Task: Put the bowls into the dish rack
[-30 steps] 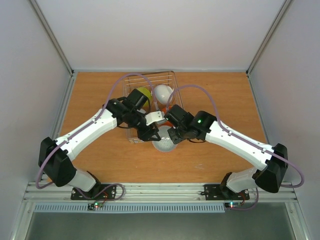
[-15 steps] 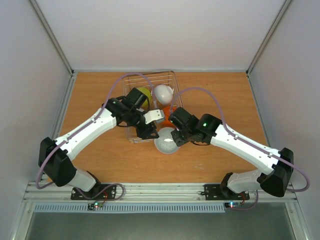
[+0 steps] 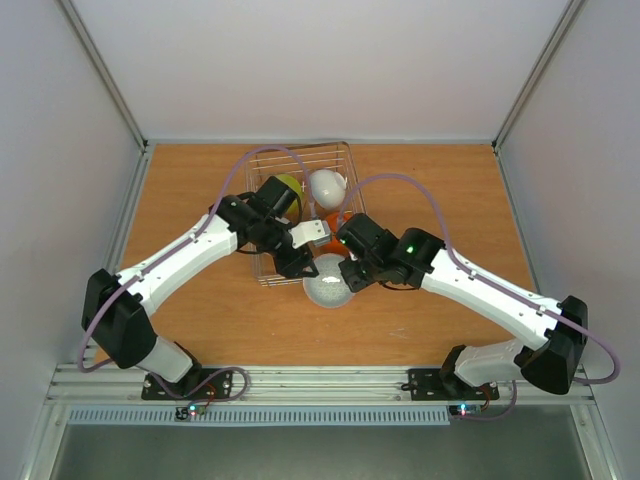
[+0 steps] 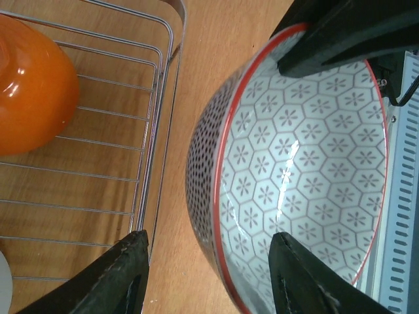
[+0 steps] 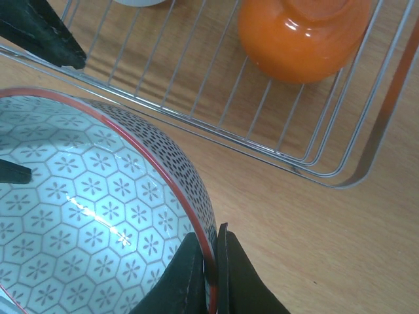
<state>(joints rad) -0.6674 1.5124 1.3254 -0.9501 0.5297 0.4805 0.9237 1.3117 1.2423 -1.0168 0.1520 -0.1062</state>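
Observation:
The pale grey-white bowl (image 3: 328,284), hexagon-patterned with a red rim, sits just in front of the dish rack (image 3: 268,160). My right gripper (image 5: 213,265) is shut on its rim (image 5: 190,196). My left gripper (image 4: 209,268) is open; its fingers (image 4: 127,275) straddle the opposite wall of that bowl (image 4: 308,170), one inside and one outside. In the rack are the yellow-green bowl (image 3: 289,187), a white bowl (image 3: 325,185) and the orange bowl (image 5: 304,33), which also shows in the left wrist view (image 4: 33,85). A second white bowl is hidden.
The rack's near wire wall (image 4: 157,131) runs close beside the held bowl, also in the right wrist view (image 5: 262,140). Both arms meet over the table's middle (image 3: 330,250). Bare wooden table (image 3: 450,190) lies to the right and left of the rack.
My right gripper has shifted the patterned bowl slightly left toward the rack's near edge. My left gripper has stayed beside it, with its fingers now across the bowl's wall.

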